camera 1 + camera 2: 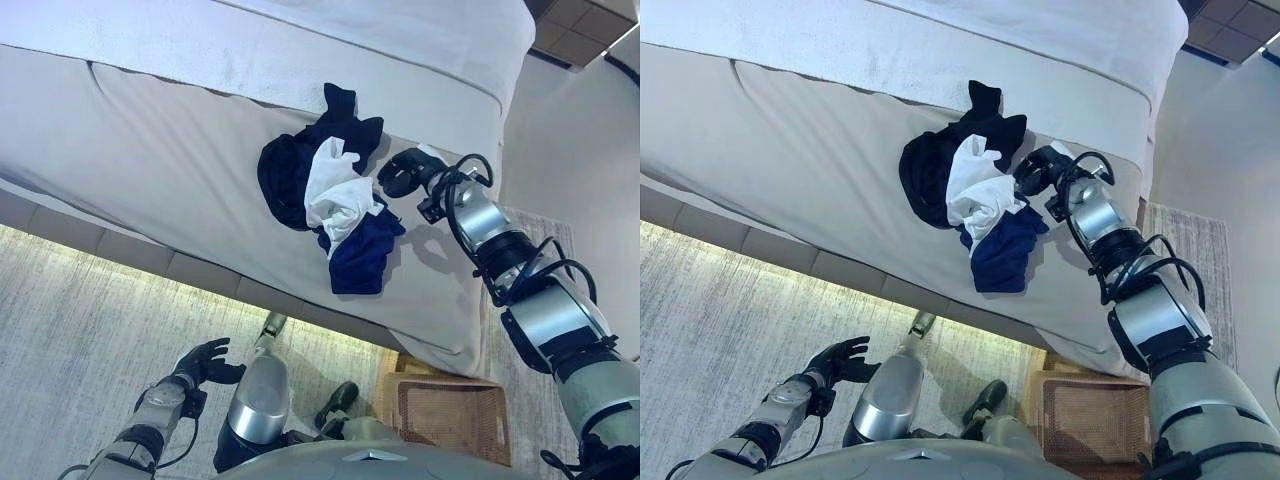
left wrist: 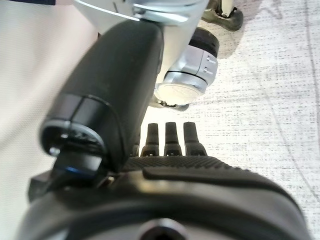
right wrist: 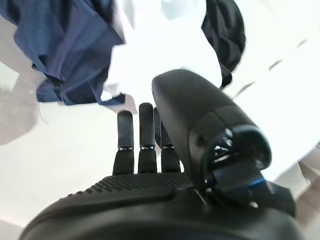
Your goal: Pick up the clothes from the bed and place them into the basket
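Observation:
A pile of clothes lies on the beige bed (image 1: 180,170): a black garment (image 1: 285,175), a white garment (image 1: 335,190) and a navy garment (image 1: 360,250). My right hand (image 1: 405,172) hovers just right of the pile, its fingers (image 3: 142,127) straight and barely open, pointing at the white and navy cloth (image 3: 75,55), apart from it. My left hand (image 1: 205,362) hangs low over the carpet, its fingers (image 2: 172,137) relaxed and open, holding nothing. A woven basket (image 1: 450,410) stands on the floor by the bed's near corner, below my right arm.
A white duvet (image 1: 400,40) covers the far part of the bed. A lit strip runs along the bed base above the grey carpet (image 1: 80,330). Pale bare floor lies to the right of the bed.

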`<state>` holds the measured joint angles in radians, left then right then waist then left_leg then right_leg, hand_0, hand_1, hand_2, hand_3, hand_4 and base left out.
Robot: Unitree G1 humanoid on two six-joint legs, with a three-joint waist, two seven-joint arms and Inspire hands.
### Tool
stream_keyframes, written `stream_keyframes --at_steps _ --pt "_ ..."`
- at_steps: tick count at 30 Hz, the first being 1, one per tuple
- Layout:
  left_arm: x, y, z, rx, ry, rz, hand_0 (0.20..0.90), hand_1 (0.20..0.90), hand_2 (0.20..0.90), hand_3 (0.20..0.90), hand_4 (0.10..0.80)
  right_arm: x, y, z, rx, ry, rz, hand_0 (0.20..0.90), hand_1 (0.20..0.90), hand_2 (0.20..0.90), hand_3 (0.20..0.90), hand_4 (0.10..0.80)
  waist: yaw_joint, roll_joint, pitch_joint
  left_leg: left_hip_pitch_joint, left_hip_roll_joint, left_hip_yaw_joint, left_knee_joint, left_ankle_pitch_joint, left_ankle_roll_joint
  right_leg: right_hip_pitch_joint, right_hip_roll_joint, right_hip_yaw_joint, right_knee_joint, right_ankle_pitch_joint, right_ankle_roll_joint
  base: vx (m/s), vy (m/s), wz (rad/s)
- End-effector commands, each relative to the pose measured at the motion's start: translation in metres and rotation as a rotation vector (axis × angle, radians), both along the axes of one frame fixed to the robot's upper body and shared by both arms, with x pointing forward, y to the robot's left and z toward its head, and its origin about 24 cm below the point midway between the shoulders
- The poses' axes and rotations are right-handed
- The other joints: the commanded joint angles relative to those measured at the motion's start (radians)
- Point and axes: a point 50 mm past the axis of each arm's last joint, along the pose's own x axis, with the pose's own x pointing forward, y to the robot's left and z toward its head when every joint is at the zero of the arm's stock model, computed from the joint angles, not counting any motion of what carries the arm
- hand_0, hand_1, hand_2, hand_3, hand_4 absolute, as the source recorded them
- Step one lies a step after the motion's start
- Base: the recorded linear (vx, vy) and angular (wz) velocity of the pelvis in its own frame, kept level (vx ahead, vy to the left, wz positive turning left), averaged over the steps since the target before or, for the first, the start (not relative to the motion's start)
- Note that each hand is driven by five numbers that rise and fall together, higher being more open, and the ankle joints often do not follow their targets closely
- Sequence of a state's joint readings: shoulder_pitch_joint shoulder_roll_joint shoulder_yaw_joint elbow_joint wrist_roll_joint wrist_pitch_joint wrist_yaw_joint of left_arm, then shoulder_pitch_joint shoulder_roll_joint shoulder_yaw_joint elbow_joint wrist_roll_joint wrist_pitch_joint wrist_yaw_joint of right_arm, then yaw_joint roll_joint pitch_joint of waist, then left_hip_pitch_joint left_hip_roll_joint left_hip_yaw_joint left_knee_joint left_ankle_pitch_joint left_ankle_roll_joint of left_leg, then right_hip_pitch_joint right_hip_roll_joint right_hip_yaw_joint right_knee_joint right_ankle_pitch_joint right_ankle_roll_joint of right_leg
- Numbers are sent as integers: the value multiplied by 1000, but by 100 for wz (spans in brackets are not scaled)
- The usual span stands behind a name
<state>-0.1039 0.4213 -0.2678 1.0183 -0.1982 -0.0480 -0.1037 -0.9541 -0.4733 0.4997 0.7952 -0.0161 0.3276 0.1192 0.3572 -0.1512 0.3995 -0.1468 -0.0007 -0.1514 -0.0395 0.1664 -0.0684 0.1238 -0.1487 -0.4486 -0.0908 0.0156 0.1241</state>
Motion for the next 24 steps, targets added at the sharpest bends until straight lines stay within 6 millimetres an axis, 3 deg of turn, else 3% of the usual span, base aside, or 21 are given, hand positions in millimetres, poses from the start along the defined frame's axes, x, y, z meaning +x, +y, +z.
stream_keyframes --at_steps 1,7,19,20,21,22,24 --pt "2 -22 -3 -44 -13 -88 900 900 900 900 800 16 11 64 -219 -228 40 900 900 900 900 800 15 38 -14 51 -36 77 37 -181 88 -123 -8 18 134 20 -16 -72 -10 3" --pt "20 -31 4 -68 -76 -100 900 900 900 900 800 23 18 71 -296 -262 -11 900 900 900 900 800 44 57 35 7 -34 57 16 -175 79 -156 7 10 132 7 -12 -84 -10 11" --pt "26 -40 6 -94 -105 -103 900 900 900 900 800 24 -8 61 -382 -171 -133 900 900 900 900 800 59 86 67 -29 -43 41 -12 -147 75 -197 0 -15 147 -3 -16 -19 19 4" --pt "26 -41 6 -97 -105 -104 900 900 900 900 800 24 -7 62 -361 -183 -133 780 780 780 760 660 59 88 68 -29 -43 41 -15 -146 74 -197 0 -15 147 -3 -15 -11 37 1" --pt "27 -42 6 -100 -106 -106 900 900 900 900 800 25 -4 65 -321 -213 -130 476 476 476 406 306 59 91 68 -29 -43 40 -17 -144 74 -198 0 -14 146 -3 -14 -4 37 2" --pt "26 -43 6 -104 -106 -106 900 900 900 900 800 25 1 69 -241 -242 -120 300 300 300 200 100 56 93 68 -27 -42 42 -22 -141 72 -199 -1 -14 147 -2 -14 -1 38 2" --pt "25 -45 5 -109 -107 -106 900 900 900 900 800 25 14 77 -92 -293 -91 300 300 300 200 100 51 96 67 -22 -40 43 -27 -139 70 -197 -2 -14 148 -3 -14 1 19 0"
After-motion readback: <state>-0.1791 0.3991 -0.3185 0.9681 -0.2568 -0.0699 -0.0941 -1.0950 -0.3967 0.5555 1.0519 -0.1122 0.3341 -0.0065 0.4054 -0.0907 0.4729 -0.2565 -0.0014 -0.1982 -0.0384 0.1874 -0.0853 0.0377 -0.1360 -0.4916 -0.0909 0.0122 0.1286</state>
